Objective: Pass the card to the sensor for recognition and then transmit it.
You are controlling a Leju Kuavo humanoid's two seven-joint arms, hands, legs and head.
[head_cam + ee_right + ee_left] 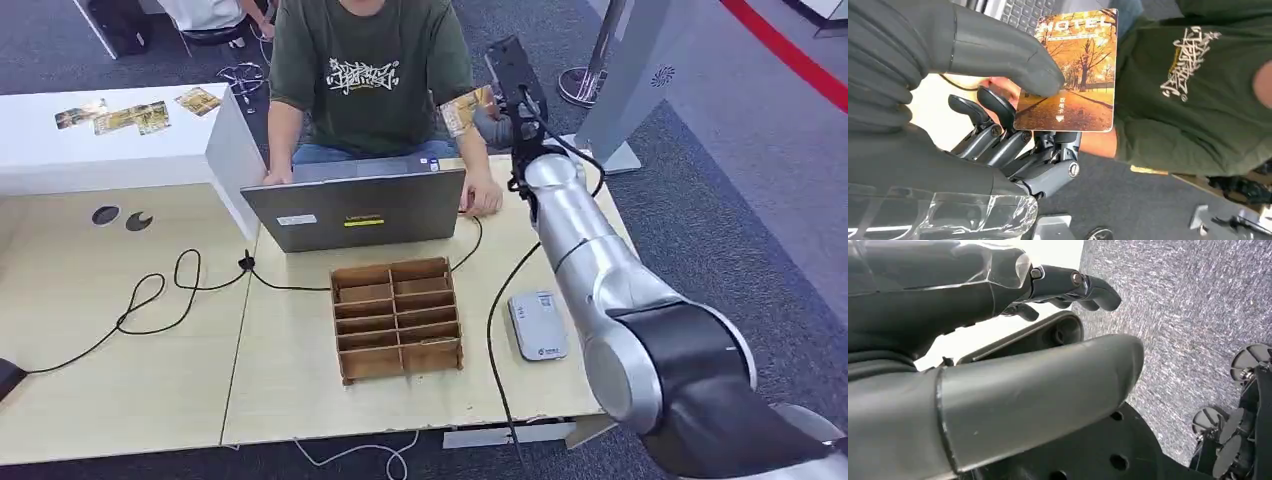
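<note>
The right hand (1013, 125) pinches the hotel card (1073, 70): the thick grey thumb presses on the card's printed face near one long edge, and the darker fingers (993, 107) lie behind it, so most of the card juts out past the fingertips. In the head view the right hand (515, 85) is raised beyond the far right corner of the tabletop (130, 390), with the card (466, 108) held out towards the person (370, 70) seated behind the far edge.

The card shows an autumn avenue of orange trees with "HOTEL" in pale capitals across one end, and a few small white characters with a small arrow near the other end; these are too small to read.

Near the middle of the tabletop a brown slotted card rack (397, 318) stands, with two columns of compartments; I cannot tell whether anything lies in them. Just right of it, near the right edge, the grey card reader (537, 324) lies flat, with a small mark on it too fine to read. At the far edge an open laptop (355, 207) faces the person and bears a yellow sticker and a white one. More cards (135, 115) lie on a white table (60, 160) at the far left.

The left hand (1068, 287) hangs over grey carpet, its fingers loosely curled and apart, with nothing in them.
</note>
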